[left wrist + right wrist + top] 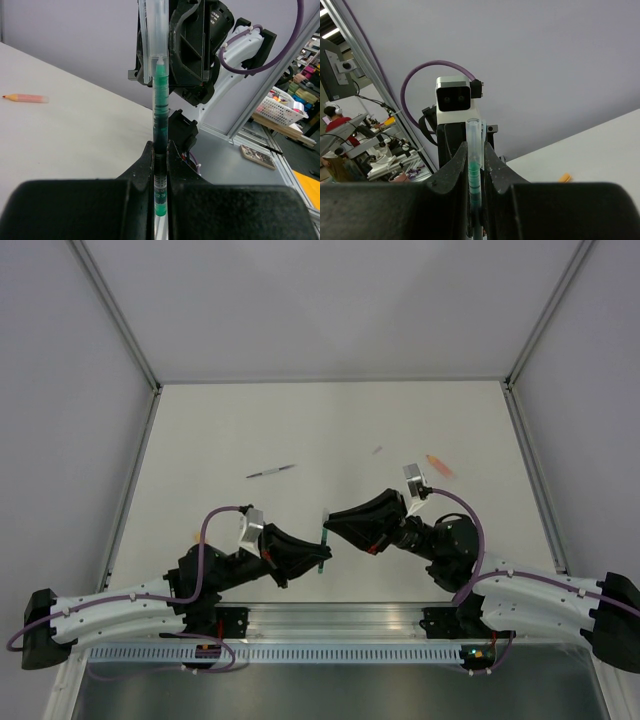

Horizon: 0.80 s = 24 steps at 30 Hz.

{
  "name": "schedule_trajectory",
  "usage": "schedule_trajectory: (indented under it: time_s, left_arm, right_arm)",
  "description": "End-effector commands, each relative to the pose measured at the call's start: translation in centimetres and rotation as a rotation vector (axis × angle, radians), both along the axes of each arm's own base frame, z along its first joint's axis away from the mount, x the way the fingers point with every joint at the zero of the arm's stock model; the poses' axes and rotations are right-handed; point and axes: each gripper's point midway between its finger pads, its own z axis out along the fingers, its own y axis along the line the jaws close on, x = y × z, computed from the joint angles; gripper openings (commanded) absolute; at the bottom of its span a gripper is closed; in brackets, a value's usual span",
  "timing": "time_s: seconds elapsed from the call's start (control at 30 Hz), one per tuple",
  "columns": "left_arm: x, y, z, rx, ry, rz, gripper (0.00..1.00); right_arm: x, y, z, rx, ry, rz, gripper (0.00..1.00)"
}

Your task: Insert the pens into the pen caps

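The green pen [160, 115] stands clamped between the two closed fingers of the left gripper [160, 149]. Its shaft runs straight out past the fingertips, and its lower end sticks out in view on the near side of the fingers. Its green tip sits inside the mouth of a translucent pen cap [156, 45], in line with the pen just beyond the left fingertips. The right gripper [475, 148] holds that cap, one finger pressed on each side of the tube. From the right wrist the cap rises a little past the fingertips, with the green showing through its wall.

The two grippers face each other tip to tip above the table [300, 420], with the pen and the mouth of the cap between them. The right gripper's black body fills the space straight behind the cap and hides what lies beyond it in the left wrist view.

The silver-grey pen [270, 472] lies flat on the table, well apart from the left fingers on their far side. The pink-orange marker [438, 466] lies flat past the right gripper's wrist, well apart from its fingers. A small grey cap [378, 450] rests near the marker, between it and the silver-grey pen. A small orange piece [564, 177] lies on the table off to one side of the right fingers, too small to identify.
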Motion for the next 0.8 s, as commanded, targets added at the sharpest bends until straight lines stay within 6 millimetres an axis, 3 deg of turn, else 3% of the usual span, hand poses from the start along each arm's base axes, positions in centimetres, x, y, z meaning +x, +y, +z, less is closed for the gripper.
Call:
schedule_trajectory:
  time_s: [0.0,0.53,0.77]
  left_arm:
    - [0.1,0.6,1.7,-0.062,-0.018,0.017,0.02]
    - [0.5,1.1,1.8,-0.075,-0.013,0.044,0.02]
    - [0.3,1.5,2.0,-0.092,-0.022,0.044,0.02]
  right_arm:
    - [-0.3,0.3,-1.3,-0.020,-0.022,0.001,0.00]
    - [-0.5,0.9,-3.4,-0.055,-0.020,-0.001,0.00]
    - [-1.0,0.6,-3.6,0.002,0.005,0.021,0.10]
